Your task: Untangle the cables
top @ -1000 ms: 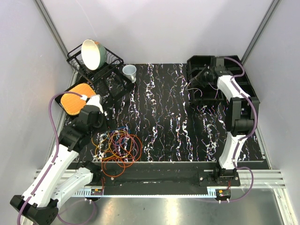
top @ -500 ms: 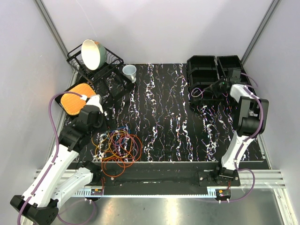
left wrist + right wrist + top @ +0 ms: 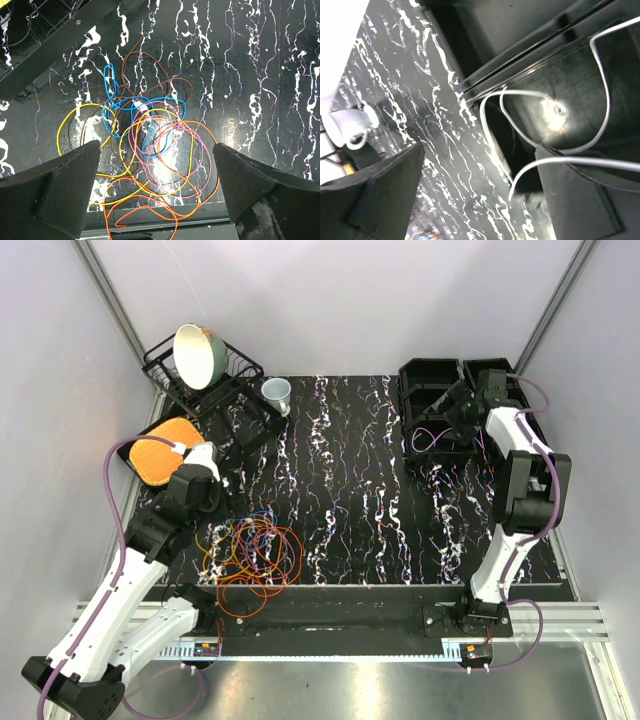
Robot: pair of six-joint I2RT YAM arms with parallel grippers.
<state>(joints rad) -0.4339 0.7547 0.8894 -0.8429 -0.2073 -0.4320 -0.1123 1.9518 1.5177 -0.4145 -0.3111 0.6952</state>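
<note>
Tangle of coloured cables [image 3: 150, 145] near front-left edge of tabletop [image 3: 340, 490]; left gripper [image 3: 156, 150] hangs wide open above, likely choosing strand. Back-right corner: right gripper [image 3: 480, 147] wide open, empty, over bin [image 3: 432, 368] holding pale cable [image 3: 580, 160], apparently sorted apart.

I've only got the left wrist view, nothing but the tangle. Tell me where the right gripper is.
Observer: The right gripper hangs over the black bins at the far right corner of the table, well away from the tangle.
Operator: Say whether it holds anything.
Observer: No. Its jaws stand wide open with a loop of cable loose between them.
Operator: Report any cable over there.
Observer: One pale cable lies in a bin, with a loop reaching the bin's rim.
</note>
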